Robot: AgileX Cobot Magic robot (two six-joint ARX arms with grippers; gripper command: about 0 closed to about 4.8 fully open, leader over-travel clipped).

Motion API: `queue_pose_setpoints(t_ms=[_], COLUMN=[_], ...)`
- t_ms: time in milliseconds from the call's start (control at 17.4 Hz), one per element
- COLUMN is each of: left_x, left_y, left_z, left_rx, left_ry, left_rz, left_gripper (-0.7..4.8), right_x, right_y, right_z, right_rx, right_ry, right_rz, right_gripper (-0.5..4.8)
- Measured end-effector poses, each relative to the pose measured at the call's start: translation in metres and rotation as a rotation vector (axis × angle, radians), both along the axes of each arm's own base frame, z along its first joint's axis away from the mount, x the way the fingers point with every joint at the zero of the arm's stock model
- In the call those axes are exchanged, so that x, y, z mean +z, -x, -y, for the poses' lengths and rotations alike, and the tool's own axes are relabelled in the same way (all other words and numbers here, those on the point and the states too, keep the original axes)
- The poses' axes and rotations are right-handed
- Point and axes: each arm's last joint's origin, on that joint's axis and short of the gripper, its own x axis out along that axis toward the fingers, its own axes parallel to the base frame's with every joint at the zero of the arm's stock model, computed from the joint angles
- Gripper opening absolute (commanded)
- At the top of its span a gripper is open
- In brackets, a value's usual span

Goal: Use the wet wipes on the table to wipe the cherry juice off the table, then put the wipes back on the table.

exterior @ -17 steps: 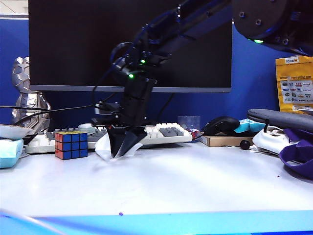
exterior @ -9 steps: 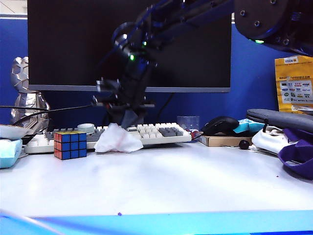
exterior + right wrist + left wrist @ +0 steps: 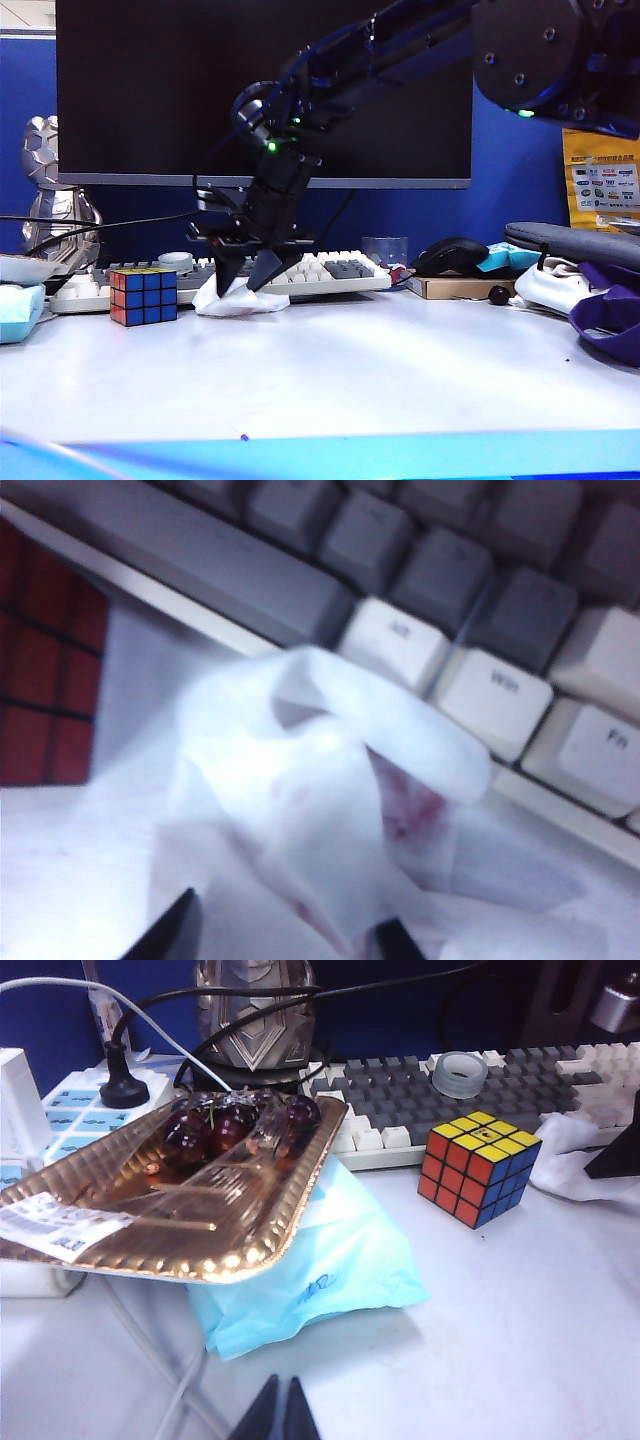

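The wet wipes [image 3: 240, 300] lie crumpled on the table [image 3: 400, 370] in front of the keyboard, right of the Rubik's cube [image 3: 145, 295]. My right gripper [image 3: 243, 283] reaches across, points down and stands open, its fingertips straddling the top of the wipe. In the right wrist view the wipe [image 3: 300, 810] bulges between the spread fingers [image 3: 172, 930] and carries pink stains. One tiny spot of cherry juice [image 3: 246, 437] sits near the table's front edge. My left gripper [image 3: 281, 1412] is shut on nothing, low over bare table near the pale blue pack [image 3: 330, 1260].
A keyboard [image 3: 330, 268] and monitor [image 3: 260, 90] stand behind the wipe. A gold tray [image 3: 150, 1210] of cherries rests on the blue pack at the left. A mouse [image 3: 452, 255], box and bags [image 3: 600, 300] crowd the right side.
A second ago my right gripper was shut on the wipe at the table. It let go and rose, then came down again with its fingers apart. The wipe stays crumpled by the keyboard.
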Motion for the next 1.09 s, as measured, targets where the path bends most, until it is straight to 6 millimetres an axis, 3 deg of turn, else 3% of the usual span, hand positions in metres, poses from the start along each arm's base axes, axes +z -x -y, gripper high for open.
queue_pose_setpoints(t_ms=[57, 172, 287, 344, 631, 803, 975, 1090], left_x=[0.000, 0.000, 0.000, 0.000, 0.000, 0.000, 0.000, 0.000], left_y=[0.000, 0.000, 0.000, 0.000, 0.000, 0.000, 0.000, 0.000], left_z=[0.000, 0.000, 0.000, 0.000, 0.000, 0.000, 0.000, 0.000], left_rx=[0.000, 0.000, 0.000, 0.000, 0.000, 0.000, 0.000, 0.000], left_ry=[0.000, 0.000, 0.000, 0.000, 0.000, 0.000, 0.000, 0.000], left_rz=[0.000, 0.000, 0.000, 0.000, 0.000, 0.000, 0.000, 0.000], left_gripper=[-0.02, -0.02, -0.02, -0.02, -0.02, -0.02, -0.02, -0.02], right_x=[-0.004, -0.013, -0.016, -0.016, -0.016, -0.015, -0.015, -0.016], right_y=[-0.001, -0.001, -0.001, 0.000, 0.000, -0.007, -0.007, 0.005], right_z=[0.000, 0.000, 0.001, 0.001, 0.004, 0.017, 0.018, 0.004], right_rx=[-0.001, -0.001, -0.001, 0.000, -0.085, -0.148, -0.089, 0.033], right_ry=[0.005, 0.018, 0.027, 0.028, 0.120, 0.165, 0.095, 0.029], right_rz=[-0.007, -0.026, -0.040, -0.043, -0.006, -0.001, -0.058, -0.121], right_gripper=[2.20, 1.69, 0.24, -0.05, -0.05, -0.05, -0.05, -0.05])
